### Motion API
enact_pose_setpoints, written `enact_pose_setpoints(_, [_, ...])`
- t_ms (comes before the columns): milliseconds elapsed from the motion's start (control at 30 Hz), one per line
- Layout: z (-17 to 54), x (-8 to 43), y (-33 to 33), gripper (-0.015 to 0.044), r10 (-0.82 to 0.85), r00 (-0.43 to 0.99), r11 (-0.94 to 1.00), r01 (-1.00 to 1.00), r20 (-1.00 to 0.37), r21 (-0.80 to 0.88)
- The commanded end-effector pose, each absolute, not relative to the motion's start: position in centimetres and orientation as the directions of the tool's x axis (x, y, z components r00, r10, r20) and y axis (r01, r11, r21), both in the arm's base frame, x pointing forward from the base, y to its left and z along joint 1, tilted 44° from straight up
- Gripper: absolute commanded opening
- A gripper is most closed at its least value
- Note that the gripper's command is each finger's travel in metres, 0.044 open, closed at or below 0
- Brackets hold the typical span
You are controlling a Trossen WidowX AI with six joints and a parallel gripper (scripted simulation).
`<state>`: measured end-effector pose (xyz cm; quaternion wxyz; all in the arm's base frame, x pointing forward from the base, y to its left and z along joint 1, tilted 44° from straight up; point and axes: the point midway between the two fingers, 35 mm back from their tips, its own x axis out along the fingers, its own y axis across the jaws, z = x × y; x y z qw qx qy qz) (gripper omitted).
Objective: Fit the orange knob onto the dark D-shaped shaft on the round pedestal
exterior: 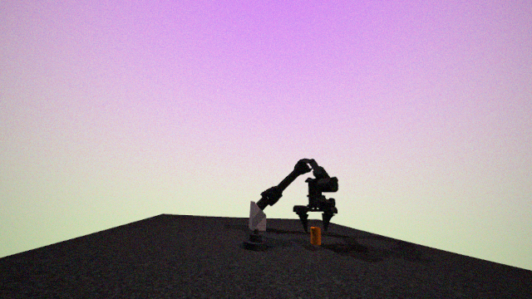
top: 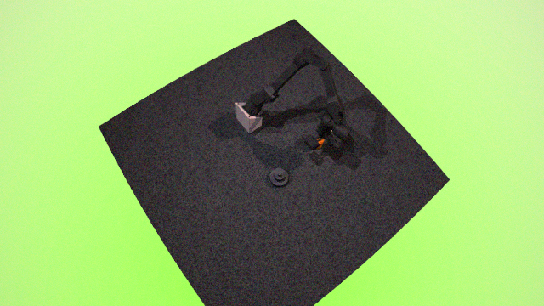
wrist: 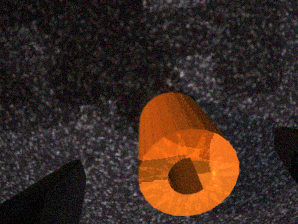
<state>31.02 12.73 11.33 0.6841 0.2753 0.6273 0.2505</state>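
Observation:
The orange knob (top: 320,143) (exterior: 316,237) (wrist: 172,117) stands upright on the dark table. Its D-shaped hole faces up; in the wrist view the hole's flat side is on the right, running steeply down to the right. My gripper (exterior: 316,230) is wide open and empty, pointing down, with its fingertips at about the height of the knob's top. In the wrist view the knob shows between the fingers, low in the picture and touching neither. The round pedestal (top: 274,182) (exterior: 255,246) stands apart from the knob, its dark shaft (top: 280,175) (exterior: 255,233) upright. The shaft's flat side cannot be made out.
The arm's pale base bracket (top: 247,120) (exterior: 256,219) stands behind the pedestal in the exterior view. The arm arches from it over to the knob. Dark shadows of the arm lie on the table (top: 238,204) (exterior: 166,257) around the knob.

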Motion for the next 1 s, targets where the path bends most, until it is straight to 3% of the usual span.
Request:
enact_pose_setpoints(0, [10.6, 31.0, 13.2, 0.0440, 0.686, 0.084, 0.725, 0.010, -0.723, 0.689])
enact_pose_setpoints(667, [8.6, 31.1, 15.3, 0.0440, 0.689, 0.084, 0.722, 0.010, -0.720, 0.692])
enact_pose_setpoints(967, [8.6, 31.1, 15.3, 0.0204, 0.689, 0.084, 0.722, 0.010, -0.720, 0.692])
